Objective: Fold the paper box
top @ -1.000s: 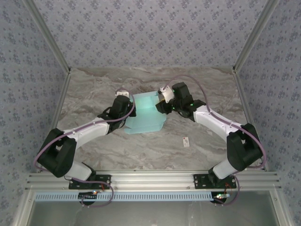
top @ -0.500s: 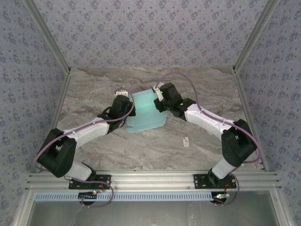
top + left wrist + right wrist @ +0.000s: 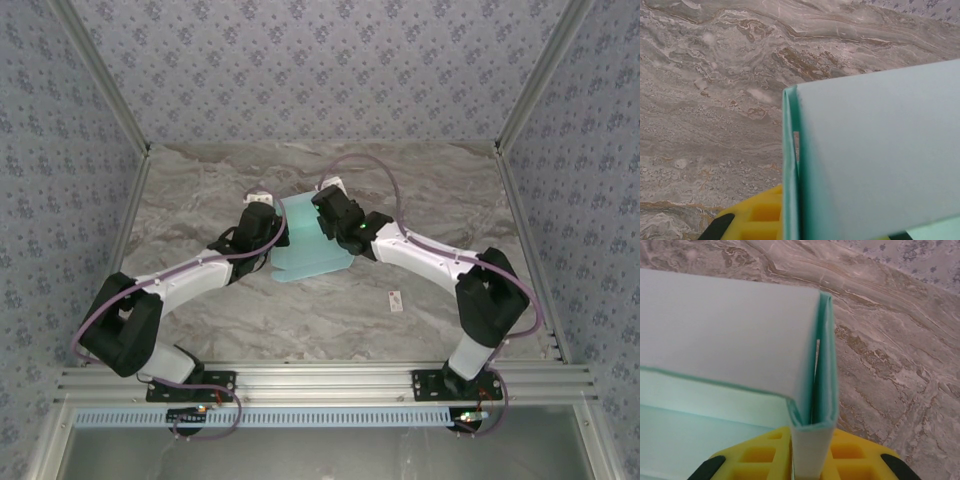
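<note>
Paper box point(image 3: 305, 250) lies mid-worktop point(image 3: 190, 200), directly between the two arms and part-formed. Its long axis is judged to run roughly away from the bases. Left fingers point(image 3: 755, 220) sit at its left wall, closed on the upturned card. Right fingers point(image 3: 855, 457) are closing on the doubled right wall, which rises straight between the pads. Neither arm is nearer. The next fold is judged to depend on both walls being held upright.

Left hand point(image 3: 279, 230) clamped, right hand point(image 3: 812, 454) closing.
</note>
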`<state>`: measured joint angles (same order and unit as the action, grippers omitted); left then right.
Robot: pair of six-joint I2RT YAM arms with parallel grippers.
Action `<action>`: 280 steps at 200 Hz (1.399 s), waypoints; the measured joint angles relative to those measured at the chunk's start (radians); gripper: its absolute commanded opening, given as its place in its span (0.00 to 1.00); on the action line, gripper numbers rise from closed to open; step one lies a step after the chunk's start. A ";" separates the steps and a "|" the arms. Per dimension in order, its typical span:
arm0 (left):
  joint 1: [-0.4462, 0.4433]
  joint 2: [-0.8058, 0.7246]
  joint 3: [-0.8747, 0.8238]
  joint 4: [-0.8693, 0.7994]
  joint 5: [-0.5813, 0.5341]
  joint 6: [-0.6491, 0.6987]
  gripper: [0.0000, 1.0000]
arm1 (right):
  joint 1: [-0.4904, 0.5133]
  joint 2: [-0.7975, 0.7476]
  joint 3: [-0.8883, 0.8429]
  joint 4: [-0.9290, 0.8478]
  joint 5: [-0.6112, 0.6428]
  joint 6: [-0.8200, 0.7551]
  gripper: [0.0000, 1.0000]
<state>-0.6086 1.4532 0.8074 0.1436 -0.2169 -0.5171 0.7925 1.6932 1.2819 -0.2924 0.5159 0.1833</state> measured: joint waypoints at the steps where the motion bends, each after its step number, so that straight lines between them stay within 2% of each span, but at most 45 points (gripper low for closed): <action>1: 0.000 0.000 0.000 0.000 0.000 0.000 0.00 | 0.000 0.001 0.000 -0.001 0.001 0.001 0.18; 53: 0.000 0.000 0.000 0.002 0.001 0.000 0.00 | 0.026 0.033 0.037 -0.049 0.095 0.064 0.15; 189: -0.007 0.002 0.000 0.014 0.011 -0.001 0.00 | 0.051 0.126 0.151 -0.173 0.253 0.143 0.17; 248: -0.007 0.002 -0.003 0.006 0.007 0.002 0.00 | 0.031 0.117 0.122 -0.133 0.177 0.107 0.24; 280: -0.007 0.002 -0.006 0.008 0.007 0.003 0.00 | -0.006 0.088 0.095 -0.092 0.075 0.087 0.21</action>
<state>-0.6155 1.4548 0.8017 0.1513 -0.2100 -0.5144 0.7860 1.7813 1.3769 -0.3840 0.5911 0.2703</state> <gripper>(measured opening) 0.098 0.230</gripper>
